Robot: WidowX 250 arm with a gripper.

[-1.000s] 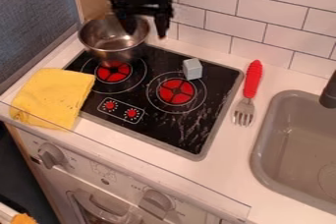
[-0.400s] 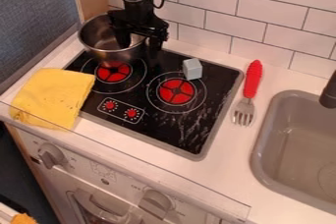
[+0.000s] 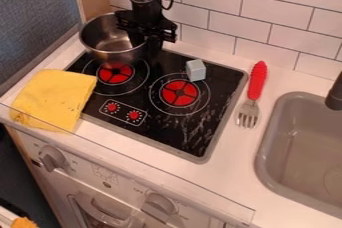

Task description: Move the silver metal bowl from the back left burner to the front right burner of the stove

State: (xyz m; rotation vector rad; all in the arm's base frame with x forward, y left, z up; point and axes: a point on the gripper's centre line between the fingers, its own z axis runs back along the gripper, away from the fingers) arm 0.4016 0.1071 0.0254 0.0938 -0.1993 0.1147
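A round, shiny metal pot (image 3: 110, 46) sits at the back left of a glossy black stovetop (image 3: 175, 132). The black gripper (image 3: 146, 51) straddles its right rim, fingers parted, one inside the bowl and one outside; whether they touch the metal, I cannot tell. Nearby are a small pale-grey cube (image 3: 196, 70) on the stovetop, a folded, soft yellow cloth (image 3: 53, 99) at its left edge, and, to the right, a red-handled fork (image 3: 254, 94) beside a smooth grey sink (image 3: 266, 159).
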